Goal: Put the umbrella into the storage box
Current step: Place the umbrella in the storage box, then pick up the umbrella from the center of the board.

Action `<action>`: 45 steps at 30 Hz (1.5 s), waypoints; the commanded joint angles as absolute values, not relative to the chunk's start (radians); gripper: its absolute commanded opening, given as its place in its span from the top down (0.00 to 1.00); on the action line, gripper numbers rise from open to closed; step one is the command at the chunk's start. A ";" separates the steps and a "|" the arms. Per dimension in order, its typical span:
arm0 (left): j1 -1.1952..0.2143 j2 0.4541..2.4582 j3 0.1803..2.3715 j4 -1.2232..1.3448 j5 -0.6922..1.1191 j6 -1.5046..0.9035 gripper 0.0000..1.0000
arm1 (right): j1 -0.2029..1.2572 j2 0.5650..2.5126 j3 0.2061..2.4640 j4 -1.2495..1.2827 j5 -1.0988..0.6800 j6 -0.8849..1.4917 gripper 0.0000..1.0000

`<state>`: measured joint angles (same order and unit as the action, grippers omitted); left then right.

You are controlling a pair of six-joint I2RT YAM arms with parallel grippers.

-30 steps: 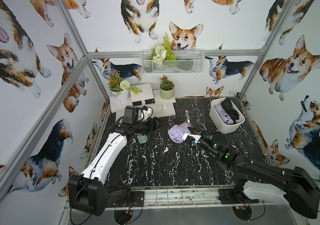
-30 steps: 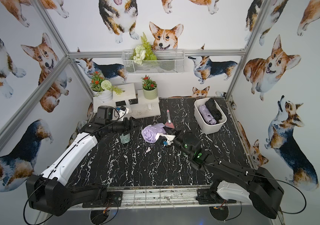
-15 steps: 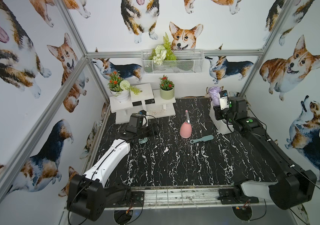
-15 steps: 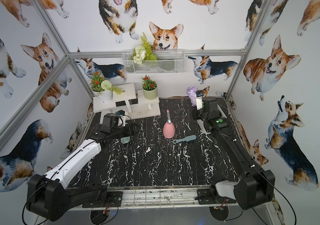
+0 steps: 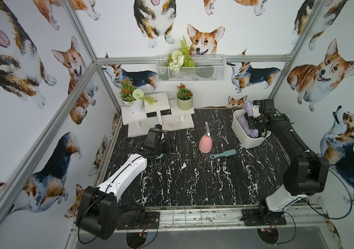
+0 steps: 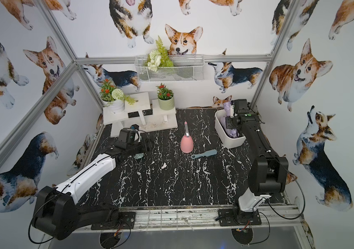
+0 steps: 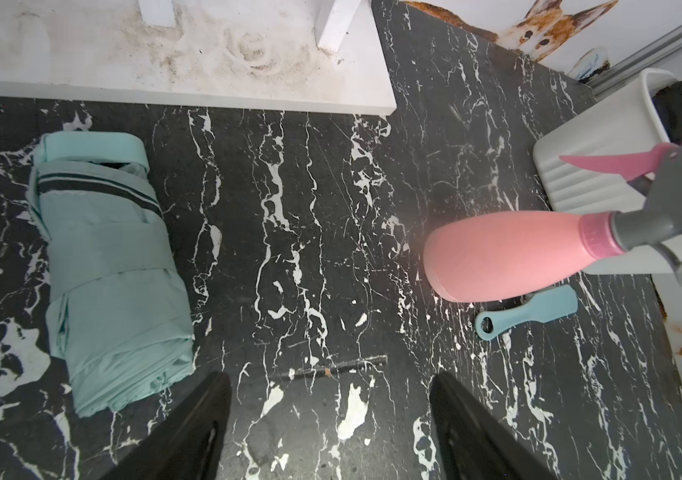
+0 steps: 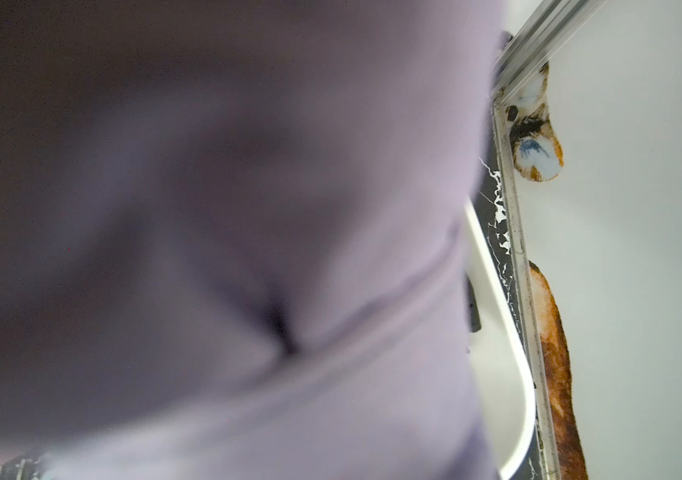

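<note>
Nearest, the left hand (image 7: 327, 376) hangs just above the black white-veined marble tabletop (image 7: 289, 249), its two black fingers spread wide with nothing between them. Just beside it a mint-green folded fabric umbrella (image 7: 111, 270), strapped shut, lies flat on the tabletop. Farther out, near the middle, a flat teal plastic tool (image 5: 223, 153) lies just beside an upright pink plastic spray bottle (image 5: 205, 144). Beyond them, toward the far right corner, sits the white ribbed plastic storage box (image 5: 247, 140), with lilac and black folded bundles in it. Over its far end the right hand (image 5: 253, 111) is clenched on a lilac folded fabric umbrella (image 5: 248, 107), held roughly upright with its top above the rim; its lower end is hidden. In the right wrist view blurred lilac fabric fills nearly everything. Against the back wall stand white stepped stands (image 5: 156, 103) carrying potted flowers.
</note>
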<state>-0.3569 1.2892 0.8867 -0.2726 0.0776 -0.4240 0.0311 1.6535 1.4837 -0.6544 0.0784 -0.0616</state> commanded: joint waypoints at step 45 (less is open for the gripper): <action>-0.166 1.559 1.001 -0.397 -0.091 -0.426 0.10 | 0.138 1.353 1.209 -0.448 -0.218 0.202 0.30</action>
